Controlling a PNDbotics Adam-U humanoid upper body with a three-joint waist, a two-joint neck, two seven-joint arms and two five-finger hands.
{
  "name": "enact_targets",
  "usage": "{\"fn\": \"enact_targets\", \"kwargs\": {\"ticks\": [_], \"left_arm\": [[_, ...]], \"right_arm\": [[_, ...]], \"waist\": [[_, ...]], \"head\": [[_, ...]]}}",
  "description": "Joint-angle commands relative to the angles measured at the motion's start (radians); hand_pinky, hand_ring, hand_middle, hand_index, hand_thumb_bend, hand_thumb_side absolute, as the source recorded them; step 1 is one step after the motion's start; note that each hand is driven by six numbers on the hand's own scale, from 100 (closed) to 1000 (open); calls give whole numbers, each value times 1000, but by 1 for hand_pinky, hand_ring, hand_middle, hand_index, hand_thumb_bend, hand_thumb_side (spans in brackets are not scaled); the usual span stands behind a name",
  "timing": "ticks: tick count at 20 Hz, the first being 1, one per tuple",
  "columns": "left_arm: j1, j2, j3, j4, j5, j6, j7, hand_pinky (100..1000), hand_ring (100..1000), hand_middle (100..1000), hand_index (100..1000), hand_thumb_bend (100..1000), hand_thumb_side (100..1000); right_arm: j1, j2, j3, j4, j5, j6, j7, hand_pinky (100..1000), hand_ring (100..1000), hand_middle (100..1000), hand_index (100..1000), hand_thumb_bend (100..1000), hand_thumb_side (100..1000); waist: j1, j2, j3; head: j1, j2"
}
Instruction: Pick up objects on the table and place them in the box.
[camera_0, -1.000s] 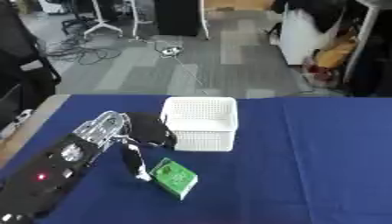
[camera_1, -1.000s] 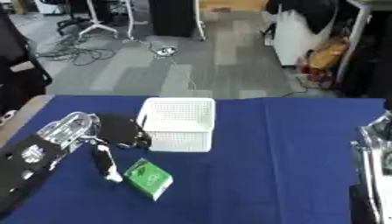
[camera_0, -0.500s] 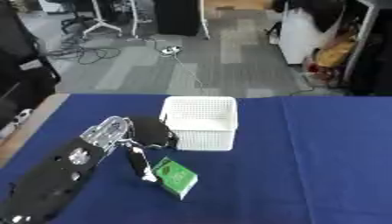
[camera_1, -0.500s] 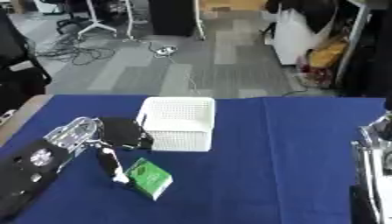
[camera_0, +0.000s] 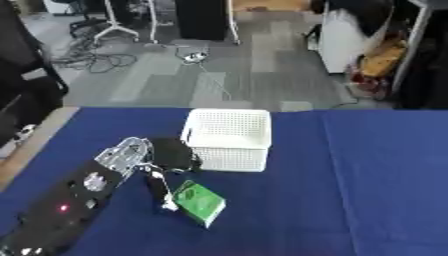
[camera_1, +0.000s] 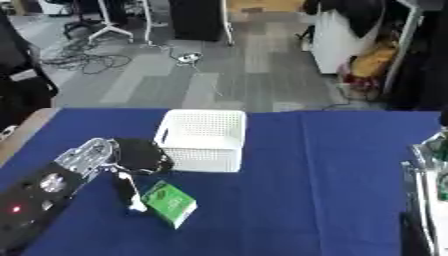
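The left hand (camera_0: 171, 154) reaches in from the lower left over the blue table (camera_0: 350, 190). One finger extends right toward the basket, the other down toward the green box, mostly straight, and hold nothing — the lower tip touches or nearly touches the green box (camera_0: 199, 203). This box lies flat just right of the lower fingertip, long axis running diagonally from upper left to lower right. The white basket (camera_0: 227, 139) stands upright just beyond the hand. The right hand (camera_1: 429, 200) shows only at the right edge — finger state cannot be told.

No readable text — the green packet (camera_0: 199, 202) shows none.
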Motion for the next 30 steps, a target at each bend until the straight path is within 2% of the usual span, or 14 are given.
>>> {"fn": "enact_targets", "kwargs": {"ticks": [1,12,20,25,30], "left_arm": [[-14,4,20,9,-24,-2,15,488,592,651,798,423,814],[-11,-13,23,53,-78,-17,47,496,599,657,799,419,822],[-10,-25,25,68,-97,-20,61,502,601,664,801,356,815],[-10,-31,26,72,-113,-17,72,545,649,712,806,323,785],[-9,-37,25,77,-145,-14,89,554,658,726,810,300,759]], "right_arm": [[-20,0,2,-14,-2,-3,3,190,247,224,420,183,1000],[-22,2,3,-14,-3,-4,3,190,247,224,420,184,1000],[-23,3,3,-14,-5,-4,5,190,247,224,420,184,1000],[-24,4,4,-14,-6,-4,5,190,247,224,421,183,1000],[-24,4,4,-14,-7,-4,6,190,247,224,421,184,1000]], "waist": [[-2,-8,-1],[-3,-6,-3],[-4,-5,-4],[-4,-5,-5],[-4,-4,-5]], "head": [[4,1],[2,1],[1,0],[0,0],[-1,1]]}}
